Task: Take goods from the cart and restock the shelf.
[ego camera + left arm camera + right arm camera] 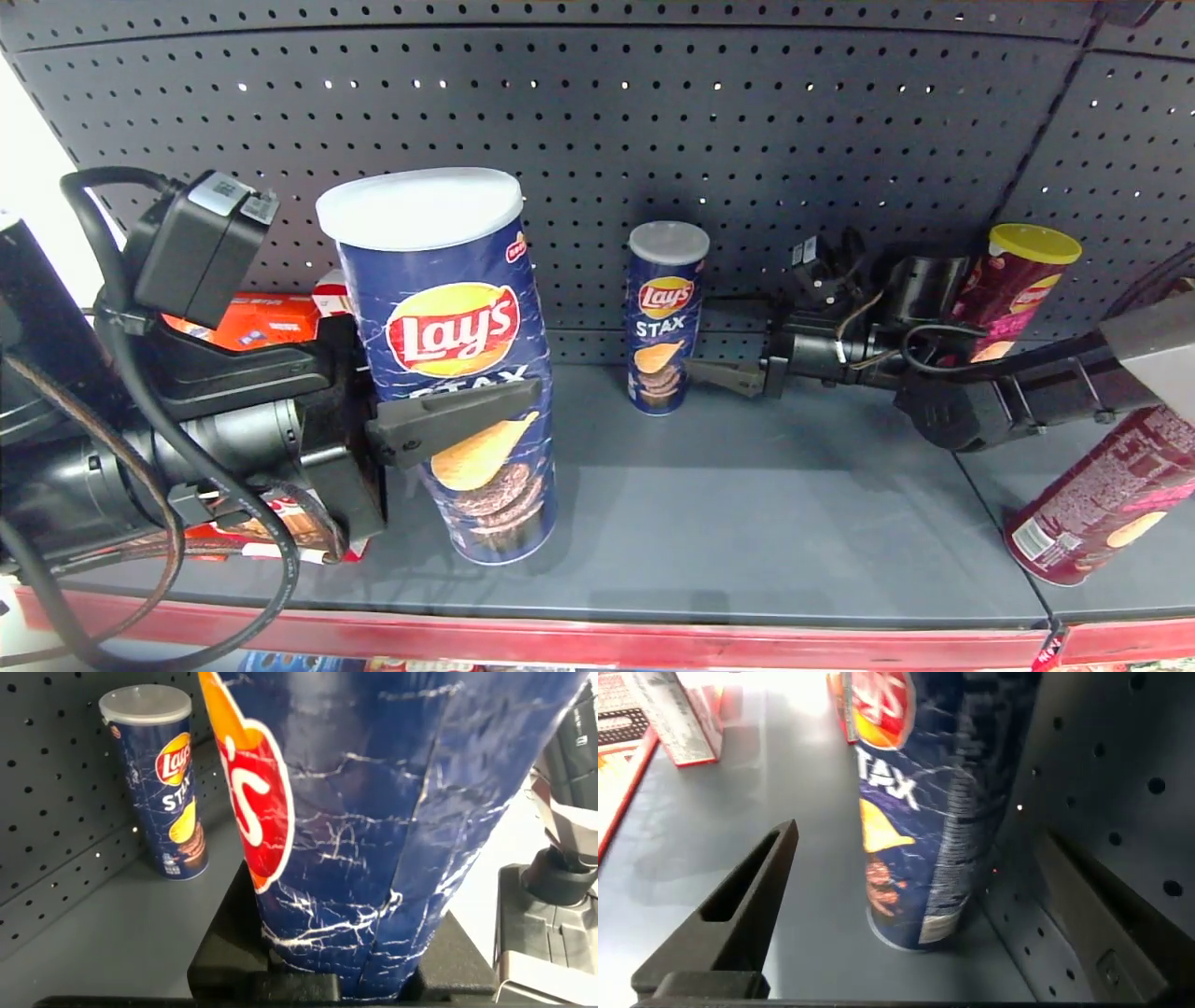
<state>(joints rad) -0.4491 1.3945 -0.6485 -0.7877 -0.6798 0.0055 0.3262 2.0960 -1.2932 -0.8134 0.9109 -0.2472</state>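
Observation:
My left gripper [448, 411] is shut on a large blue chips can [448, 364] with a white lid, held upright at the shelf's front left. Its base is at or just above the shelf surface [747, 523]. In the left wrist view the can [374, 812] rises from the gripper [341, 957]. A second blue chips can [663, 317] stands upright near the pegboard, also seen as a can [163, 784] farther off. My right gripper [709, 373] is open beside it. In the right wrist view that can [924, 812] stands in the gap of the gripper [915, 840], touching neither finger.
A maroon can with a yellow lid [1018, 280] stands at the back right, behind the right arm. Another maroon can [1102, 504] leans at the right edge. Orange and red boxes [252, 322] sit at the back left. The pegboard wall [653, 121] closes the back.

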